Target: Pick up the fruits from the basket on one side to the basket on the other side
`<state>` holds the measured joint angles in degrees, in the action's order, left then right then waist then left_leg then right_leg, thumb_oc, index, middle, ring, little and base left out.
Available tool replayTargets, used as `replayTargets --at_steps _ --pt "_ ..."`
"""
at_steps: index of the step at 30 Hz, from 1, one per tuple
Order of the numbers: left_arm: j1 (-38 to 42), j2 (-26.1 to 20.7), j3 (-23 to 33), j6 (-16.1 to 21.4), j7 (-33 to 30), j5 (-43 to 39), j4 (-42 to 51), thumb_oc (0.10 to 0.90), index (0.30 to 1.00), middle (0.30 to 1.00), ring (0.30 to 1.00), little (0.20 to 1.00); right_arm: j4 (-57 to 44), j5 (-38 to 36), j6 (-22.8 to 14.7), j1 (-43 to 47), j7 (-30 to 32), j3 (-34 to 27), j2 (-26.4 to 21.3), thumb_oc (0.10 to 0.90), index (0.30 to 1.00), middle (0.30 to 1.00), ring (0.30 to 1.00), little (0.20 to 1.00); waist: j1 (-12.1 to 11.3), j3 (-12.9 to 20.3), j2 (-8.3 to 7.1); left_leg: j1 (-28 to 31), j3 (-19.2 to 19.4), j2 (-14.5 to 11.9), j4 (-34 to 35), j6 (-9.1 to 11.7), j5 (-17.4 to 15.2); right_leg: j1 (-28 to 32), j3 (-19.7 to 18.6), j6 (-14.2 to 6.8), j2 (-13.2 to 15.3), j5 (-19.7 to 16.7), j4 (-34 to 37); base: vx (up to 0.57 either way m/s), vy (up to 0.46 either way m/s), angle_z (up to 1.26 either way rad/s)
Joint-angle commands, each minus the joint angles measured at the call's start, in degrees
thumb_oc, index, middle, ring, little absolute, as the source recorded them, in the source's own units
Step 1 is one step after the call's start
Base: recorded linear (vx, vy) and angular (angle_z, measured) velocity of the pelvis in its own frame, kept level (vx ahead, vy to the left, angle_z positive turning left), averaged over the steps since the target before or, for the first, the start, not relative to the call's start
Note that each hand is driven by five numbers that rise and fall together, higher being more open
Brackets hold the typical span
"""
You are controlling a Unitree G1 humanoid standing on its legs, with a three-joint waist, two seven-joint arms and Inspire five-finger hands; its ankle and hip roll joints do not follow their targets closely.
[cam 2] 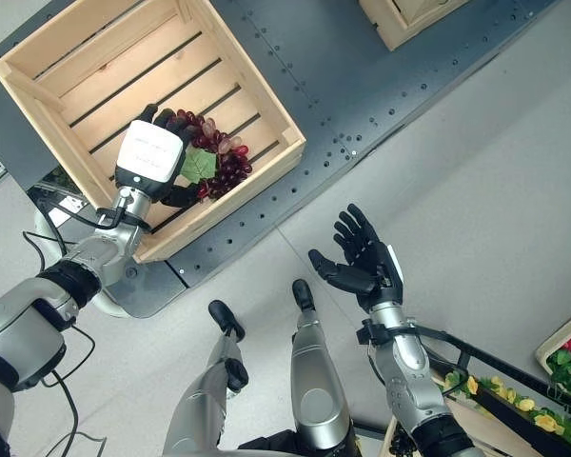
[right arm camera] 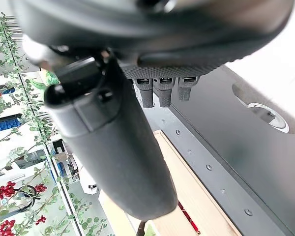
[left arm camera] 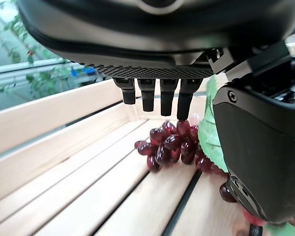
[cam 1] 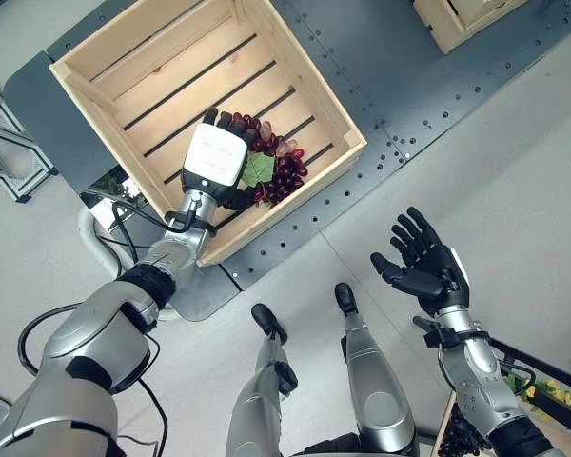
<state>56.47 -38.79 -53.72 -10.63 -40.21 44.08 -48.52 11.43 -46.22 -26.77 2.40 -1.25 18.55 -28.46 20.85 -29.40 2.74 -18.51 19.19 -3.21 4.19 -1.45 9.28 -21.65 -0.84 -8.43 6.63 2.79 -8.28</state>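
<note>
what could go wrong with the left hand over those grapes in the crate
The left hand is over the grape bunch in the wooden crate, fingers straight in the wrist view; lifting off carelessly could snag the leaf. The bunch lies close to the crate's near wall, so the fingers might knock it. The right hand hangs open, idle.

Bright, even, diffuse illumination from overhead in the eye views. Shadows soft and faint on the grey floor (cam 1: 523,181). Dull sheen across the dark platform (cam 1: 428,86) toward 1 o'clock. Even light on the white back of the left hand (cam 1: 214,154), faint print there still visible. Slats of the wooden basket (cam 1: 95,71) lit evenly. In the left wrist view, backlight from 10 o'clock, with soft shade beneath the grapes (left arm camera: 169,145). In the right wrist view, floor overexposed to white at 2 o'clock, right hand (right arm camera: 113,142) in dark silhouette.
</note>
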Motion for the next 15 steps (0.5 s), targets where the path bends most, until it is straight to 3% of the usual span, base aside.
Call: replayTargets --at_steps 1,6,15 --pt "9.8 -2.1 1.9 1.4 -6.7 4.6 -2.8 0.800 0.900 0.900 0.900 0.900 -4.1 -2.3 -7.8 0.9 -1.1 -3.2 0.2 0.800 0.900 0.900 0.900 0.900 1.3 -0.4 -3.12 2.1 1.6 -6.5 -10.1 6.7 -6.9 -3.5 1.3 3.0 -2.0 -6.3 -0.2 0.00 0.000 0.00" --pt "10.6 -2.4 1.3 2.2 -8.9 6.9 -2.8 0.800 0.900 0.900 0.900 0.900 -4.1 -3.1 -8.3 1.0 -1.6 -2.7 -0.1 0.800 0.900 0.900 0.900 0.900 1.4 -0.4 -3.32 1.7 1.9 -6.8 -10.5 6.7 -6.9 -4.0 1.7 3.0 -1.9 -6.0 -0.9 0.00 0.000 0.00" --pt "11.2 -3.2 2.6 -0.6 -12.6 7.9 -3.2 0.800 0.900 0.900 0.900 0.900 -4.7 -3.9 -8.3 0.5 -1.8 -2.6 0.0 0.800 0.900 0.900 0.900 0.900 1.5 -0.4 -3.44 2.2 2.1 -7.0 -10.2 6.9 -6.9 -3.2 1.9 3.2 -2.1 -6.2 0.0 0.00 -0.007 0.00"
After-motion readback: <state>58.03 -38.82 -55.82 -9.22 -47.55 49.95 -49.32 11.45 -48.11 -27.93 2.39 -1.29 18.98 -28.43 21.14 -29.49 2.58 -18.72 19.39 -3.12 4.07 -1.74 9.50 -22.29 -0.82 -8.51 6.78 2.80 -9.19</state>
